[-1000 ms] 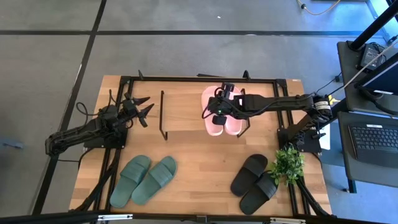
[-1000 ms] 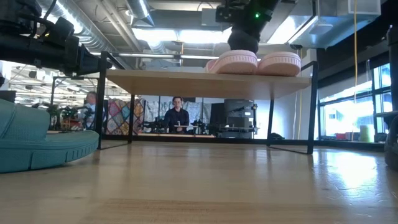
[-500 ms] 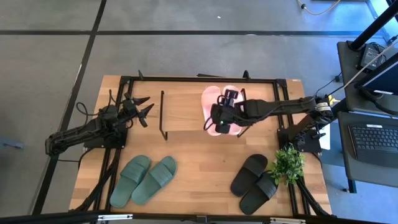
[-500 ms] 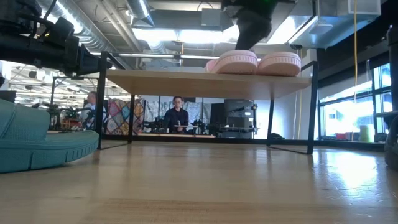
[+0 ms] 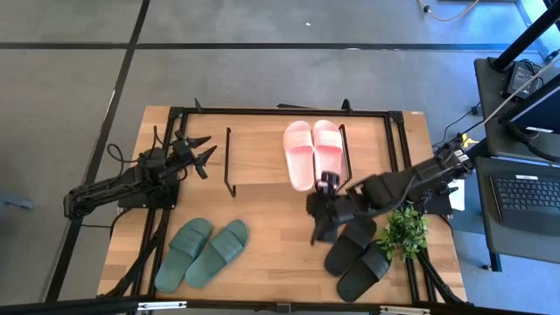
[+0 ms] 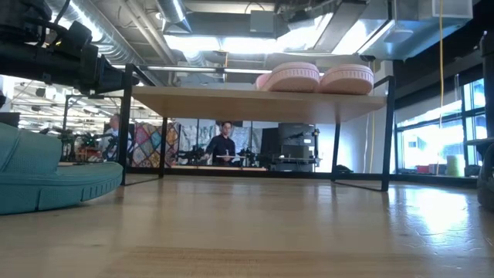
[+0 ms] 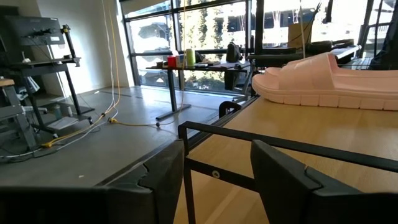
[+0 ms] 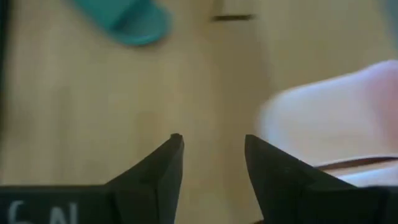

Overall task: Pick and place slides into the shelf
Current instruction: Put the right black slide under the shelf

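Note:
The pale pink slides lie side by side, soles down, on the shelf's wooden top board, toward its right end; the low view shows them on the board. The dark green slides rest on the table near its front left. The black slides rest near the front right. My right gripper hangs open above the table, just left of the black pair, with nothing between its fingers. My left gripper waits open to the left of the shelf.
A small green potted plant stands right of the black slides, close to my right arm. The shelf's black wire side frames rise from the table. Bare tabletop lies between the green and black pairs.
My right gripper has left the pink slides on the shelf and swung toward the table's near edge, ending beside the black slides. The pink pair has stayed in place on the top board.

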Controlling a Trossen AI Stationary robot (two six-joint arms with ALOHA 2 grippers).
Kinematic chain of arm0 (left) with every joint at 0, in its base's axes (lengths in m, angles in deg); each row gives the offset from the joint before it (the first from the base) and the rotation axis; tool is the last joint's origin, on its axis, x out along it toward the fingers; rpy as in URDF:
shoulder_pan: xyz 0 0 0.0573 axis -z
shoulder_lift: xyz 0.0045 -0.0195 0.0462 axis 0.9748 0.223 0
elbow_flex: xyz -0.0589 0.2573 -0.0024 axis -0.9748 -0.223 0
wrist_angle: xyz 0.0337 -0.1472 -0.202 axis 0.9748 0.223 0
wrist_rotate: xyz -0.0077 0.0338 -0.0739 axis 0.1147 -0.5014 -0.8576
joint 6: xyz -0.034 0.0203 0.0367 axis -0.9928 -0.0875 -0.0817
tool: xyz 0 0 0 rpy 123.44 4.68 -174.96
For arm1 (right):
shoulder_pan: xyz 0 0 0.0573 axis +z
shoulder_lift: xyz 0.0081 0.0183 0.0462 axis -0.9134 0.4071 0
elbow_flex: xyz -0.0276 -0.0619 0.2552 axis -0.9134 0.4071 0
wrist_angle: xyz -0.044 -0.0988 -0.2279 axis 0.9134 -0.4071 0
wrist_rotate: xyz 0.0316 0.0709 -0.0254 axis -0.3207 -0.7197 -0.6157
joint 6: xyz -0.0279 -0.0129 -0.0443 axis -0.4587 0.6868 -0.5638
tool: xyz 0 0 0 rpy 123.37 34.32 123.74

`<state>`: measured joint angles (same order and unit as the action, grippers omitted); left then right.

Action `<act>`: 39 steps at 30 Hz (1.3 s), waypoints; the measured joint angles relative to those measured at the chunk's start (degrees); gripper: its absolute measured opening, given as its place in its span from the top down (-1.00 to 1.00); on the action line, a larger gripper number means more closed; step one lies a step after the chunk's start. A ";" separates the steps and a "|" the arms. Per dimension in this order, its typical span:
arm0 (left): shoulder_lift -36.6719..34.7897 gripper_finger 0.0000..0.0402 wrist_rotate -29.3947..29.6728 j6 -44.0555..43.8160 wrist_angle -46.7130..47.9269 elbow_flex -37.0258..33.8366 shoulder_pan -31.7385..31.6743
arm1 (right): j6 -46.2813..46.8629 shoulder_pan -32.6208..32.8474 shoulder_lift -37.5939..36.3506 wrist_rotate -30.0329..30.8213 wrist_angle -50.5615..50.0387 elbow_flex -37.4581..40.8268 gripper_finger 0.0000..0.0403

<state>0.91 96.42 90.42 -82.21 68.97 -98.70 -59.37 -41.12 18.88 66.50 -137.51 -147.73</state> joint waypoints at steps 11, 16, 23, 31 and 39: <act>-0.02 0.11 0.00 0.00 -0.01 0.00 0.01 | 31.62 11.59 0.38 -11.08 -2.38 0.04 0.15; -0.02 0.11 0.01 0.00 -0.02 0.00 0.01 | 48.75 15.72 3.04 -15.68 -6.40 0.09 0.15; 0.00 0.11 0.00 0.64 -0.04 0.00 0.02 | 61.80 18.52 9.44 -22.93 -12.96 0.13 0.15; -0.02 0.11 0.02 1.69 -0.03 0.00 0.00 | 65.62 19.00 18.44 -33.95 -18.45 0.13 0.15; 0.00 0.11 0.02 1.92 -0.02 0.00 0.00 | 65.58 19.24 25.94 -37.93 -19.23 0.15 0.15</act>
<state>0.91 96.44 92.34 -82.23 68.97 -98.70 6.21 -21.88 44.82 28.56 -156.73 -147.58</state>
